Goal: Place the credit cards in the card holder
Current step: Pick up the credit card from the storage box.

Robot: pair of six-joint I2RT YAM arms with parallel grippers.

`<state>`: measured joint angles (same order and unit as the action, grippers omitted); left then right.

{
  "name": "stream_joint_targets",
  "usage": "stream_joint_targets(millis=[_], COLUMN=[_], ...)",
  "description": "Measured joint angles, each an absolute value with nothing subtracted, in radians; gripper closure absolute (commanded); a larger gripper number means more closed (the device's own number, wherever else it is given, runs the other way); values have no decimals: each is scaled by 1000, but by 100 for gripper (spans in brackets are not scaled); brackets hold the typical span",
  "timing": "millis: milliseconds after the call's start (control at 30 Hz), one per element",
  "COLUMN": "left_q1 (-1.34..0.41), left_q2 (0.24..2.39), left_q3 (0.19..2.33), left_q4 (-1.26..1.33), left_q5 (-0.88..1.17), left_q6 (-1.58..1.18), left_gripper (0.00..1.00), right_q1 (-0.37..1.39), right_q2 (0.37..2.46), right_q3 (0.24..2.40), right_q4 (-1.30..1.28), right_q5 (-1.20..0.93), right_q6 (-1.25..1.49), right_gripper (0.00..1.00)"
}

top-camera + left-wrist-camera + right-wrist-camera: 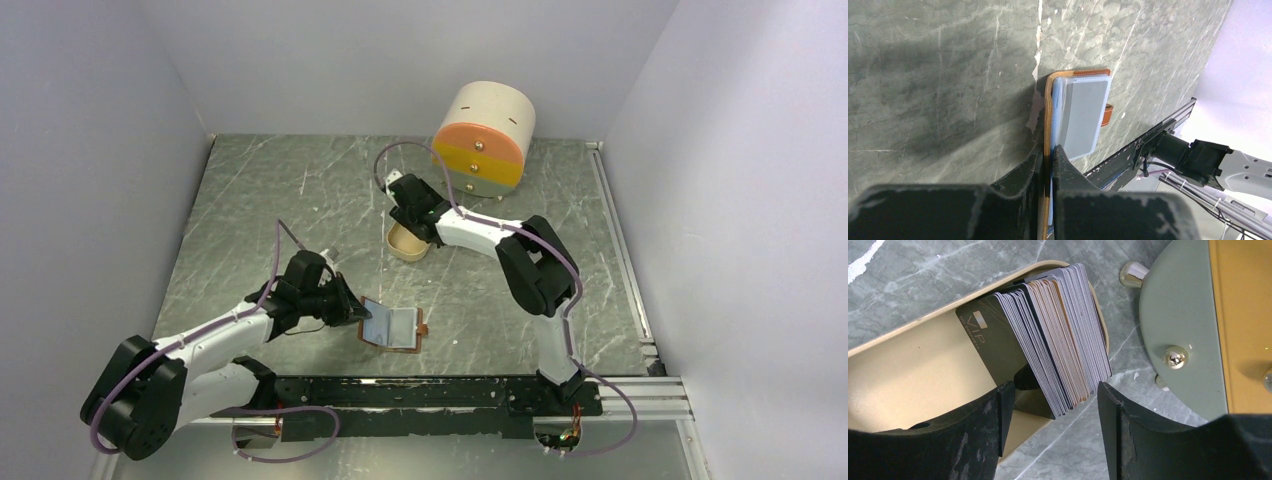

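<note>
The card holder (395, 327) lies open on the marble floor near the arms' bases, a tan leather wallet with clear pockets (1080, 115) facing up. My left gripper (352, 310) is shut on its left flap, and the leather edge (1048, 100) runs up between the pinching fingers (1068, 175). A thick stack of credit cards (1058, 345) stands on edge in a beige oval tray (908, 365), a dark card at its front. My right gripper (1050, 390) hangs open over the tray (408, 246). Its fingers stand either side of the stack's near corner, apart from it.
A round cream box with orange, yellow and green drawers (485, 140) stands at the back right, just behind the tray. Its green drawer front with a metal knob (1174, 357) is close to my right finger. Grey walls enclose the floor, and a black rail (420, 392) runs along the near edge.
</note>
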<state>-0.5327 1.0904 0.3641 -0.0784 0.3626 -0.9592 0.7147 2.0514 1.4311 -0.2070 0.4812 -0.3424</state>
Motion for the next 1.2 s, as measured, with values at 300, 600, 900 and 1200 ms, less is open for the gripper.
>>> stream_joint_targets(millis=[300,600,900,1200], left_q1=[-533,-532,-532,-532], left_q2=[1065,1051,1045,1045], left_q3=[353,348,334,332], left_q4=[-79,-79,-72,-69], left_q5=[367,368,370,371], left_q6=[-967,-975,-985,-988], left_gripper=[91,91,91,90], right_q1=[731,735,735,735], right_q2=[2072,2075,2075,2075], right_q3=[1455,1462,1472,1497], right_q4=[-196,-200,-207,-231], right_q5=[522,528,530,530], right_q6=[-364,-363,-363,-354], right_gripper=[41,47,51,57])
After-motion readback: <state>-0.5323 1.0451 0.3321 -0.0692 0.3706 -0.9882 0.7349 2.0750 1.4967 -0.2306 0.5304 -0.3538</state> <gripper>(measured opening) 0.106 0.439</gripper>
